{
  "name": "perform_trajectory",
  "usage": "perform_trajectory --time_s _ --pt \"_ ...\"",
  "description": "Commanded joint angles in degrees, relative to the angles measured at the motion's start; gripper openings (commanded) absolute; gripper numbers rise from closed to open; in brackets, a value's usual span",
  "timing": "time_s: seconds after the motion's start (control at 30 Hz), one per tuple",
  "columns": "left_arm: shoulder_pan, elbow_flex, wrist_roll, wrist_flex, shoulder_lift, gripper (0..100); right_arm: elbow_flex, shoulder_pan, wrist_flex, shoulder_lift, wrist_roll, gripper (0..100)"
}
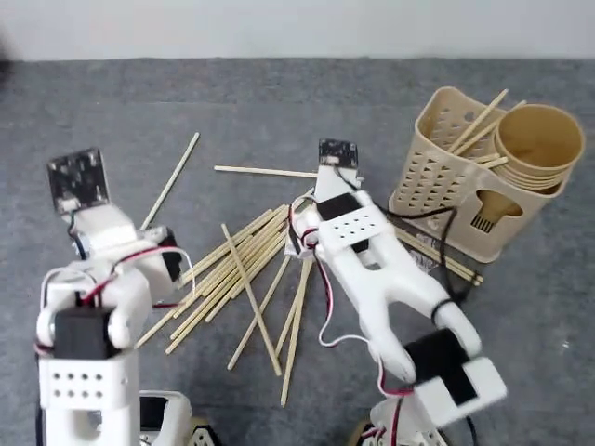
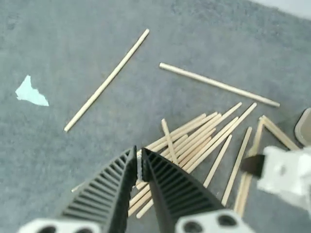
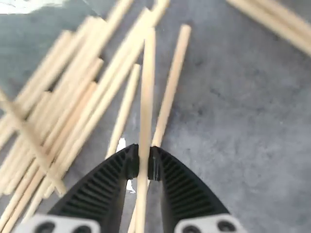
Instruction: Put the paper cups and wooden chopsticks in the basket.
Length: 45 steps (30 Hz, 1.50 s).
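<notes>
**A:** High view, go.

**B:** The basket [image 1: 437,177] is near the table's [image 1: 279,102] far right corner. The paper cups [image 1: 539,139] are stacked in one compartment, and a few leaning sticks [image 1: 479,121] stand in the one beside it. So the cups look done, I'd say. The chopstick pile [image 1: 232,265] lies mid-table. My right arm [image 1: 372,269] is out over it. My left arm [image 1: 102,279] is reaching out to the pile's left end.

**B:** Left wrist next. The left gripper [image 2: 140,154] hangs over the pile's near end, jaws closed. I can't make out anything between them, though it's hard to read. Two loose sticks [image 2: 107,80] lie apart from the pile, toward the far edge.

**A:** Right wrist?

**B:** The right gripper [image 3: 142,153] is clamped tight on a single chopstick [image 3: 146,87]. The stick runs through the jaws and out ahead over the pile. I'd guess it's gripped lengthwise so it can go into the basket tip-first. It's a thin, round stick, so it may swivel in the pinch.
</notes>
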Motion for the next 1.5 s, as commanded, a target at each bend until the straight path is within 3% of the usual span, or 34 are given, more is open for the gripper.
perform_trajectory --time_s 0.0,0.17,0.5,0.87,1.3,1.47 --pt "-0.53 3.38 -0.53 -1.32 -5.01 1 -1.58 1.89 0.66 -7.52 4.31 0.8" --pt "-0.53 9.71 -0.62 -2.2 -9.23 1 -1.67 4.62 0.57 -14.55 11.25 0.8" --pt "-0.53 26.77 -0.62 -13.54 -15.82 1 -2.64 7.25 0.04 -30.64 21.98 0.8" --pt "-0.53 35.82 -0.44 -14.95 -25.85 1 -20.13 14.37 -0.04 -37.05 24.62 0.8" --pt "-0.44 43.82 -0.44 -14.95 -39.82 1 -24.0 27.12 -26.86 -37.05 27.78 0.8" --pt "-0.44 47.43 -0.44 -14.59 -45.63 1 -23.91 30.02 -31.52 -35.74 27.78 0.8"
